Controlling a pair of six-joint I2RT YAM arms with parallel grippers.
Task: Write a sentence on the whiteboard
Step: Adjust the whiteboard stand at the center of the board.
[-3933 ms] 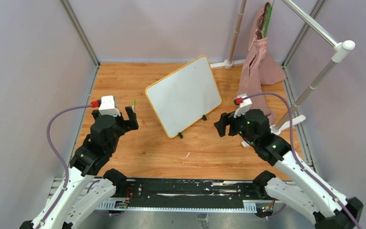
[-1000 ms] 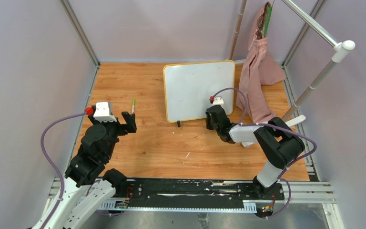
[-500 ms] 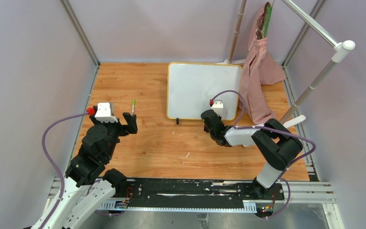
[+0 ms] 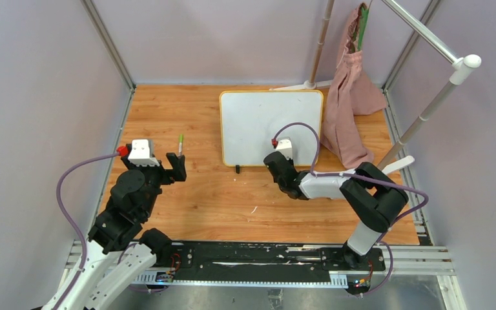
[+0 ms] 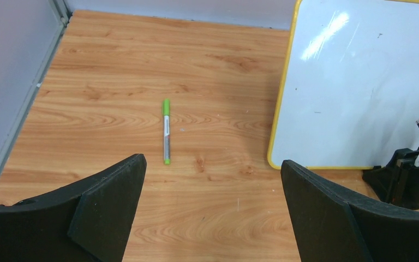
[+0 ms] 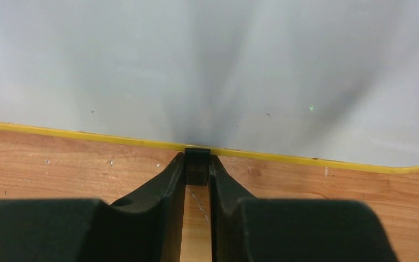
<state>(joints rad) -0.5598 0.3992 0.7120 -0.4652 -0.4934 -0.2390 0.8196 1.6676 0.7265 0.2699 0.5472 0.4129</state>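
The whiteboard (image 4: 268, 126) sits at the back middle of the wooden surface (image 4: 200, 194). The right jaws are pinched narrow on its black foot (image 6: 197, 164), at the yellow bottom edge. The left jaws gape wide, holding nothing, above the surface with a green marker (image 5: 166, 131) lying ahead of them.

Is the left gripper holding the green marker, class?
No, the green marker lies flat on the wooden table, out ahead of the open left gripper and not touching either finger.

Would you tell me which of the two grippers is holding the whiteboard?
The right gripper, pinched on the whiteboard's black foot; the left gripper hangs wide open, empty.
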